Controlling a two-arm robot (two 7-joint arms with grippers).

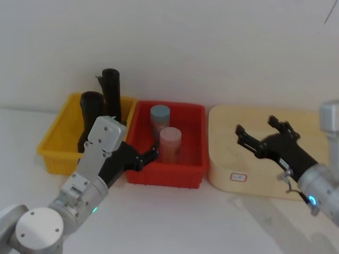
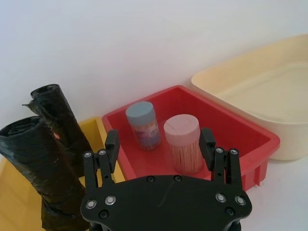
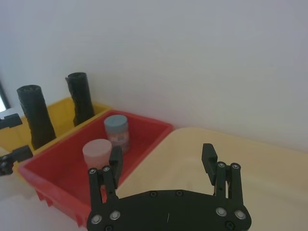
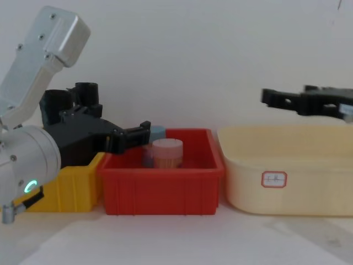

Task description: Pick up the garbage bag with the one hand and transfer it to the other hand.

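From the head, the left arm's grey housing (image 1: 103, 138) covers the lower half of the garbage bag (image 1: 91, 108) and the yellow bin's (image 1: 53, 148) 5 o'clock corner. The label (image 1: 239, 177) on the cream tub's (image 1: 218, 156) 6 o'clock wall is too small to read, perhaps blank. From the chest, the right hand (image 4: 287, 96) is cut off at 3 o'clock.

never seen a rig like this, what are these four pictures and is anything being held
This is a two-armed robot at a white table. One picture looks down from its head, one across from its chest, one from each wrist. The left gripper is open where the yellow bin meets the red bin; the right gripper is open above the cream tub. The yellow bin holds the garbage bag, a thick roll, beside a slimmer roll; the red bin holds a blue-capped jar and a pink-capped jar. Nothing is held.
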